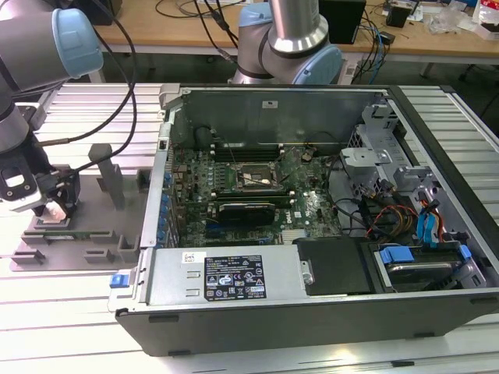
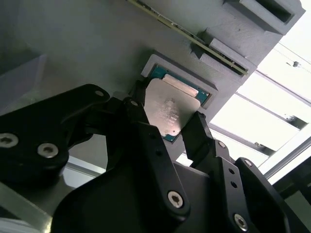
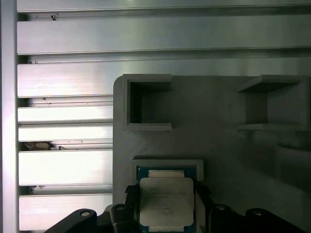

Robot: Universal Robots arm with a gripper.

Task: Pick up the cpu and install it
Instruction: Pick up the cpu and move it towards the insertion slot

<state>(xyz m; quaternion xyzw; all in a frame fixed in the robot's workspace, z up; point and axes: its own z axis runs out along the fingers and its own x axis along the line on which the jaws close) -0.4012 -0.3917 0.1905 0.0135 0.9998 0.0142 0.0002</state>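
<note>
Pickup step: tool [image 1: 53,209] sits at 9 o'clock of the open computer case [image 1: 312,273], down on the grey fixture tray [image 1: 101,226] on the counter [image 1: 78,109]. It looks pinched on two opposite edges of the cpu [image 3: 166,201], which is flat in its tray pocket. Lift calls for a straight, level pull clear of the pocket rim.

In the second wrist view we find the gripper [image 2: 170,127] masking two corners of the cpu [image 2: 167,109]. In the first wrist view the picture's edge cuts off one side of the cpu [image 3: 166,201]. At the exterior view's left edge the arm [image 1: 19,117] runs out of frame, and what lies under the gripper [image 1: 53,209] there is too small and too covered to make out.
</note>
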